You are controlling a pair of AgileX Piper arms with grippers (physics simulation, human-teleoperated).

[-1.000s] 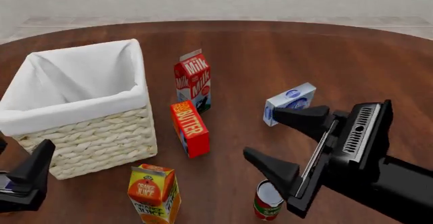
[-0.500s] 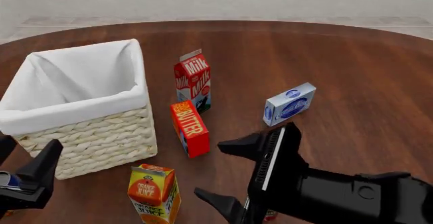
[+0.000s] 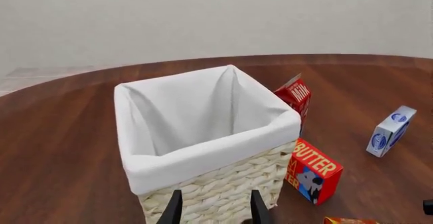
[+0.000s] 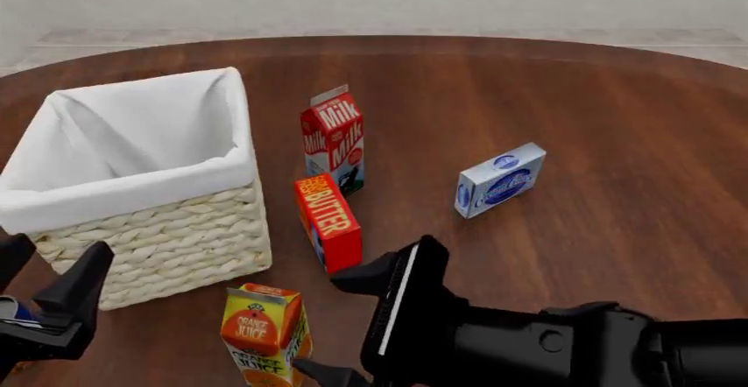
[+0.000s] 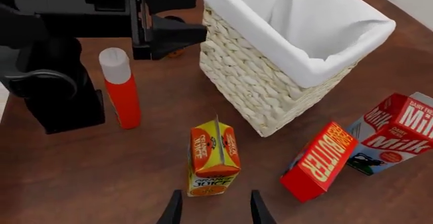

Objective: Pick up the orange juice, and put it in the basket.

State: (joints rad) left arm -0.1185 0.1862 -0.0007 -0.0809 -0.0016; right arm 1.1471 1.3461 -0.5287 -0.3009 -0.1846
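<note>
Three cartons carry readable print: the orange juice [image 4: 266, 337], a yellow-orange gable-top carton marked "Orange Juice" under a sliced-orange picture, the red-and-white milk carton [image 4: 335, 139] with "Milk" repeated on its faces, and the red butter box [image 4: 328, 221] lettered "BUTTER". The orange juice stands upright on the wooden table [image 4: 584, 116] at the near edge, just in front of the basket [image 4: 140, 186], a woven wicker one with a white cloth liner, and apart from it. The right gripper [image 4: 350, 326] reaches in low from the right with its fingers spread wide beside the carton, grasping nothing; in the right wrist view the orange juice [image 5: 213, 158] sits just ahead of the two fingertips. The left gripper [image 4: 47, 295] hangs near the basket's front corner, fingers parted and empty. A small blue-and-white box [image 4: 500, 179] lies farther right; its writing is too small to read. A red bottle with a white cap [image 5: 121, 89] stands near the left arm.
</note>
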